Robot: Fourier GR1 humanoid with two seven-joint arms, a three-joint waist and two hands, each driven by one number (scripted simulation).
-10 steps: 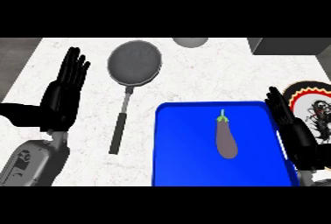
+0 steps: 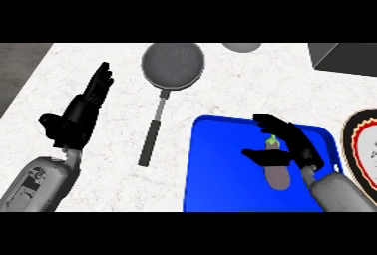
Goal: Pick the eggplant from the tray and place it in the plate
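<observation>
Eggplant point(image 2: 277, 172) lies on the blue tray point(image 2: 221, 169); right hand point(image 2: 285, 144) at its stem end, thumb and fingers on either side; left hand point(image 2: 80, 115) flat, left of the tray.

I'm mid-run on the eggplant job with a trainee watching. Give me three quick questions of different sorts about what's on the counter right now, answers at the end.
1. True or false: the eggplant lies on the plate.
2. Which hand is over the blue tray? A) left hand B) right hand C) neither
3. Fill in: the frying pan has its handle pointing toward the view's ____ edge.

Key:
1. False; it lies on the tray, and the plate sits to the tray's right.
2. B; the right hand is at the eggplant's stem end, thumb and fingers on either side, while the left hand rests open at the view's left.
3. Lower.
</observation>
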